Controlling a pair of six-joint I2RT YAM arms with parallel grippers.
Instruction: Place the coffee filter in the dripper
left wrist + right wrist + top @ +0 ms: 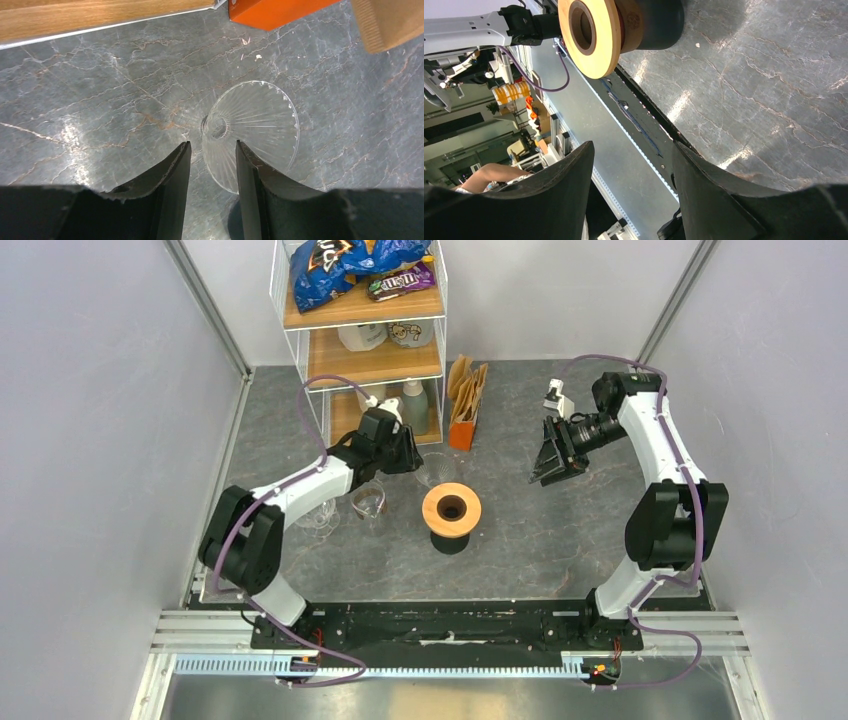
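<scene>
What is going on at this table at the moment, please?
The left gripper hovers open just short of a ribbed glass dripper on the table, not gripping it. The right gripper hangs open and empty, off to the right of the wooden-topped stand. The paper filters sit in their orange holder by the shelf; none is in the dripper yet.

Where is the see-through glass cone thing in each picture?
Top external: the glass dripper is mid-table, just behind the wooden ring and beside the left claw.
Left wrist: the glass dripper fills the middle, just past the claw's tips.
Right wrist: not in it.
Shared landmark: the grey marbled table shows in all three views.
</scene>
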